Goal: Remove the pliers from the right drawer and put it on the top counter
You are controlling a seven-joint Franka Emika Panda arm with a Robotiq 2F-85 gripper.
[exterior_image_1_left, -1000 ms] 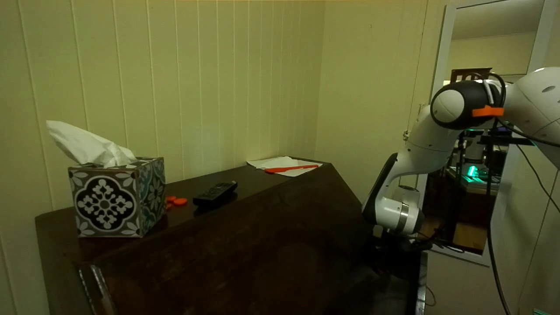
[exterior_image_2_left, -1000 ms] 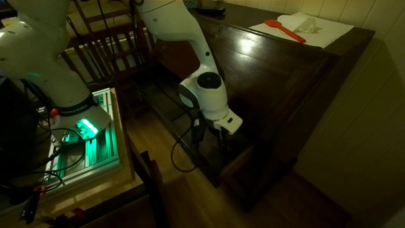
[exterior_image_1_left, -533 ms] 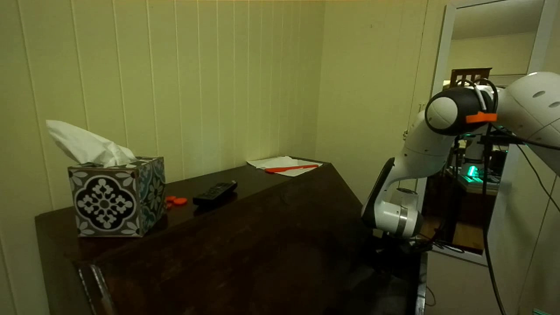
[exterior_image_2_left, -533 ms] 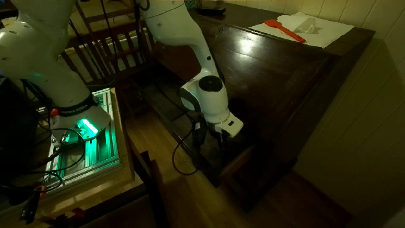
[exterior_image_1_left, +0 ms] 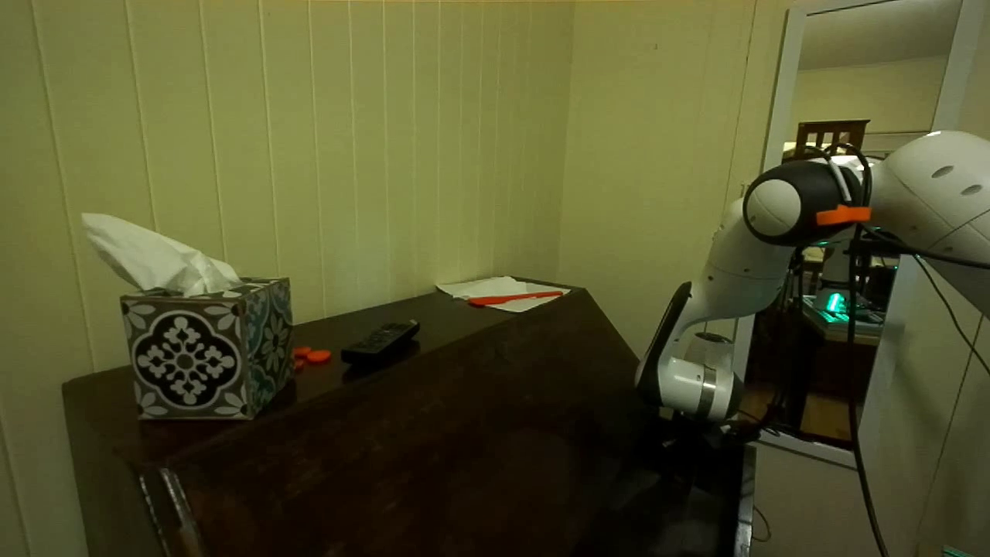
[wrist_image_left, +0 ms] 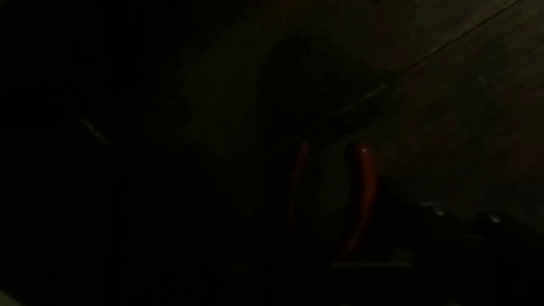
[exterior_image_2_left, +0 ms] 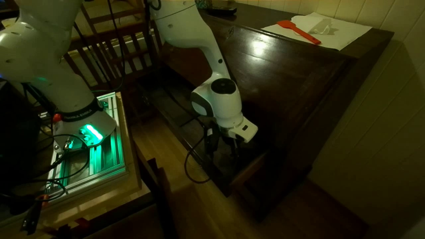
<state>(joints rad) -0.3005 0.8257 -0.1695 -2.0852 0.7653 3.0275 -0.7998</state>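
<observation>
In the very dark wrist view, the curved red handles of the pliers (wrist_image_left: 368, 182) stand out, with the rest of the tool lost in shadow. My gripper (wrist_image_left: 329, 199) has its black fingers down around these handles, but whether the pads touch them cannot be made out. In an exterior view the hand reaches low into the right drawer (exterior_image_2_left: 249, 171), which is pulled out, and no pliers can be seen there. Above the slanted cabinet front lies the flat, dark brown top counter (exterior_image_2_left: 259, 16), higher than my hand.
On the counter are white paper (exterior_image_2_left: 348, 35) with a red spatula (exterior_image_2_left: 300, 33), a black remote (exterior_image_1_left: 380, 342), orange discs (exterior_image_1_left: 317, 356) and a tissue box (exterior_image_1_left: 189, 356). The slanted glossy front (exterior_image_2_left: 279, 73) rises beside the arm. A loose cable (exterior_image_2_left: 191, 181) loops from the wrist.
The arm's elbow has come down a little, and the hand has shifted slightly lower and deeper toward the cabinet front. Objects on the counter have stayed put.
</observation>
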